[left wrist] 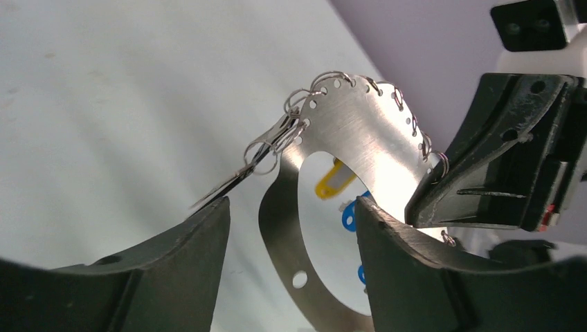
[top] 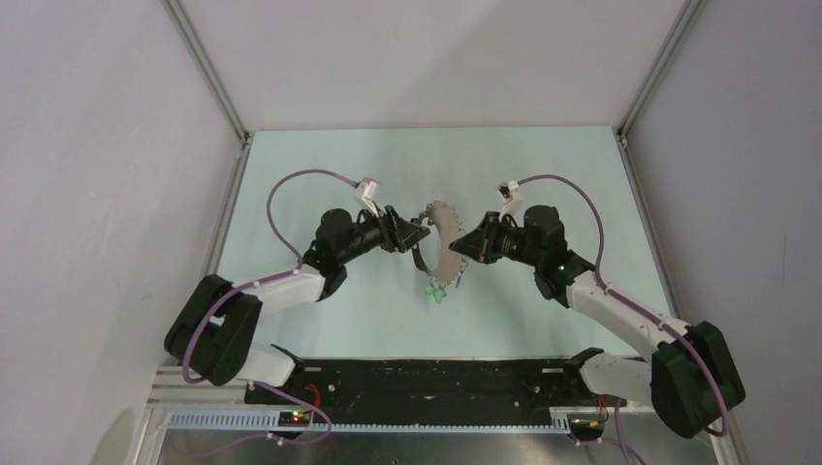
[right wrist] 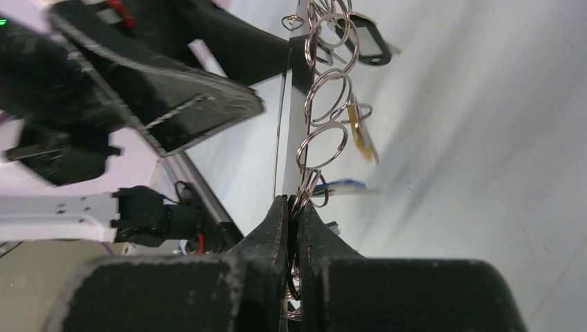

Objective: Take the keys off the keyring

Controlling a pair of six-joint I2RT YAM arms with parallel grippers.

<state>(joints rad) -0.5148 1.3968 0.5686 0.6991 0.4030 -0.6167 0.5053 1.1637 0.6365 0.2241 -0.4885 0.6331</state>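
The keyring (top: 444,235) is a wide flat metal ring with holes along its rim, held upright above the table between both arms. Small split rings (right wrist: 325,90) hang from its edge and carry keys and tags: green ones (top: 438,291), a yellow tag (left wrist: 334,180), a blue one (left wrist: 349,216) and a black tag (right wrist: 367,38). My right gripper (right wrist: 291,204) is shut on the keyring's rim, with split rings pinched in too. My left gripper (left wrist: 292,202) is open and straddles the ring's inner band (left wrist: 280,228). A silver key (left wrist: 225,185) lies near its left fingertip.
White enclosure walls with metal frame posts (top: 208,68) surround the pale table (top: 320,165). The right gripper's body (left wrist: 498,166) sits close beside my left gripper's right finger. A black base rail (top: 426,378) runs along the near edge.
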